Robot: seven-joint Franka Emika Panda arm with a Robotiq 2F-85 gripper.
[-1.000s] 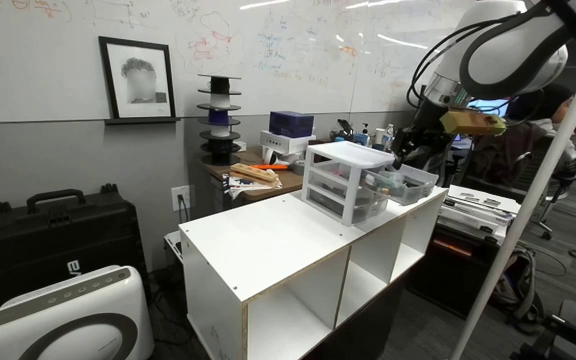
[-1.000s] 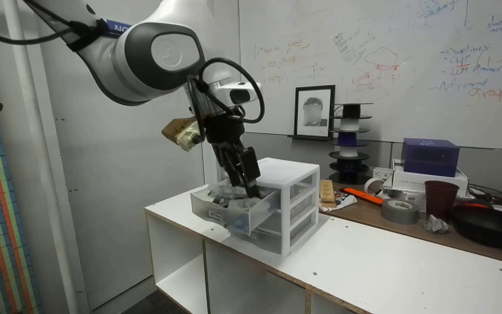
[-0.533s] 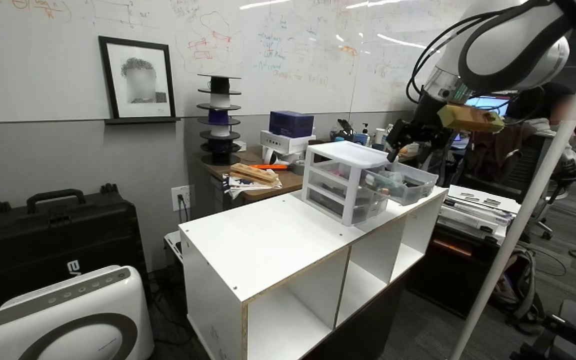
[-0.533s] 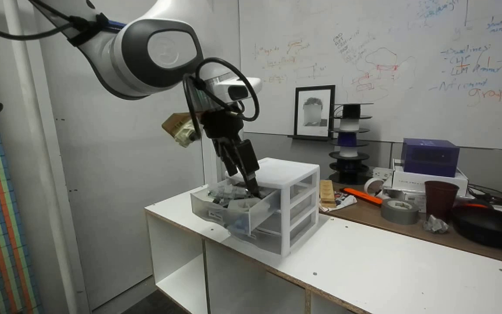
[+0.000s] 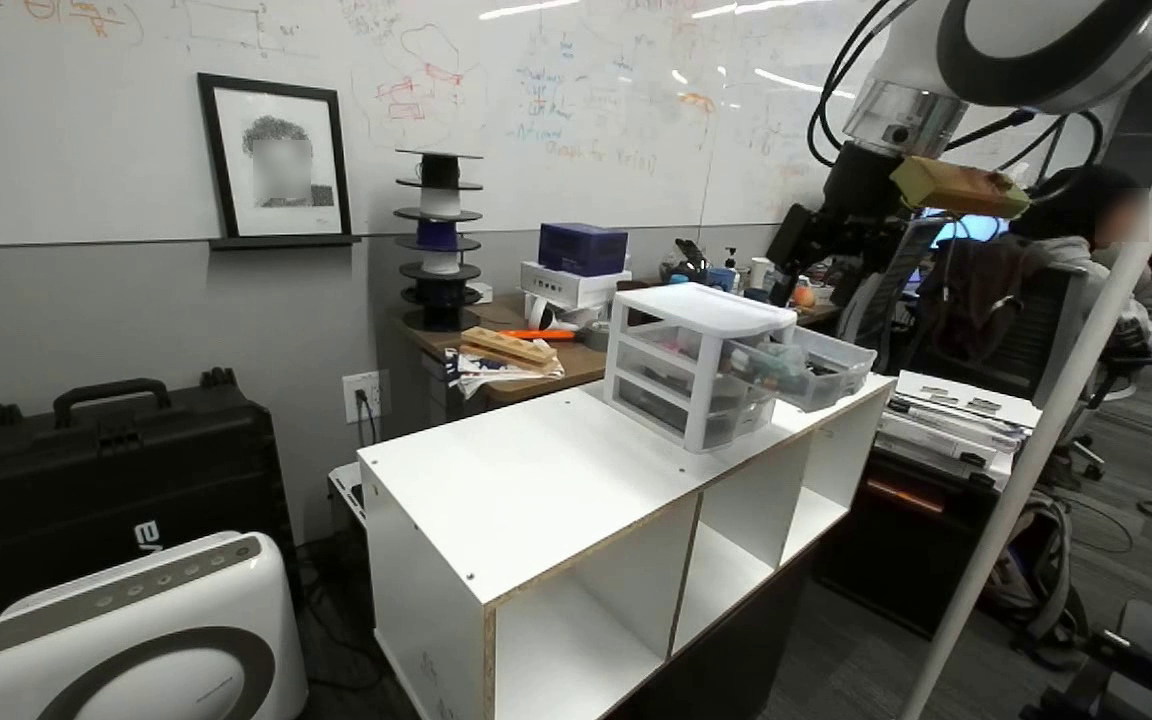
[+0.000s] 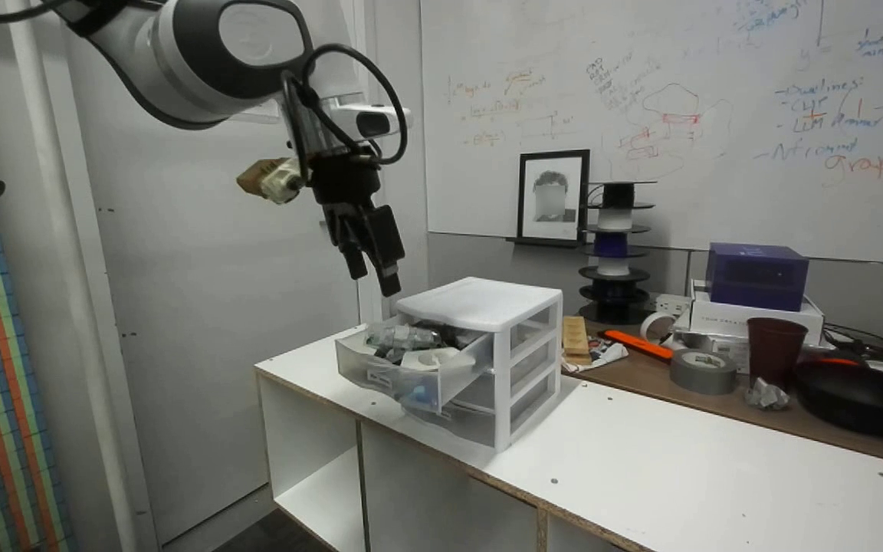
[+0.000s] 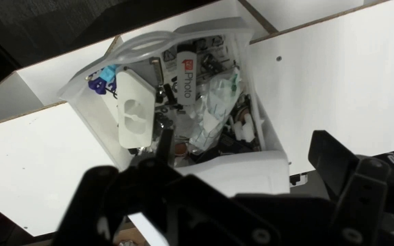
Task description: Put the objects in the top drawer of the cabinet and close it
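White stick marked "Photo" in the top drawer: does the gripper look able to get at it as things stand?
Probably yes: the gripper hangs open above the pulled-out top drawer, and the white stick looks uncovered, though a crumpled plastic bag crowds one side.

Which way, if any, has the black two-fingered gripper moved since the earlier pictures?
Yes. In an exterior view, the gripper has risen and shifted toward the picture's left, judged against the boxy white plastic drawer unit.

Claw (image 5: 813,292) above open top drawer (image 5: 844,382) of cabinet (image 5: 704,307)
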